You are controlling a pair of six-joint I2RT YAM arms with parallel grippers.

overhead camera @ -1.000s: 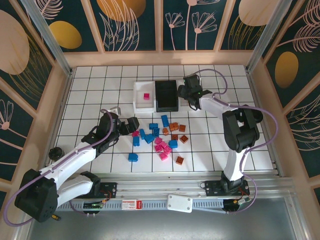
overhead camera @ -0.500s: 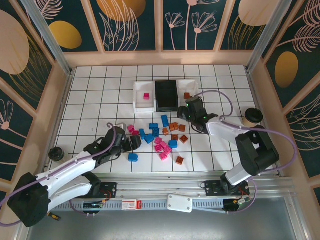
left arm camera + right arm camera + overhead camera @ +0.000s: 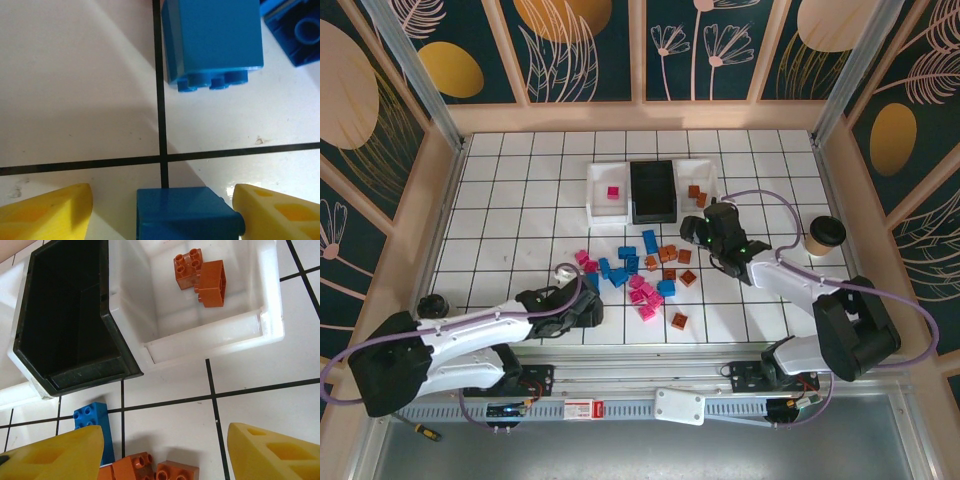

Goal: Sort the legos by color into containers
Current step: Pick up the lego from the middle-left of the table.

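The legos lie in a loose pile [image 3: 642, 272] of blue, pink and orange bricks mid-table. My left gripper [image 3: 588, 305] is low at the pile's near-left edge. In the left wrist view it [image 3: 162, 200] straddles a blue brick [image 3: 185, 215], with the right finger against the brick and a gap at the left finger. Another blue brick [image 3: 212, 40] lies just beyond. My right gripper [image 3: 706, 232] hangs open and empty over orange bricks [image 3: 150, 471], in front of the containers. The left white tray [image 3: 596, 205] holds a pink brick [image 3: 613, 192], the black tray [image 3: 652, 190] looks empty, and the right white tray [image 3: 210, 335] holds two orange bricks [image 3: 202, 277].
A paper cup [image 3: 825, 233] stands right of the right arm. A lone orange brick [image 3: 679, 321] lies near the front edge. A small black object [image 3: 432, 305] sits at the table's left edge. Wooden walls ring the tiled table.
My left gripper moved toward the near edge and came down around the lone blue brick, its jaws narrowing. My right gripper drew back from the right white tray toward the pile.
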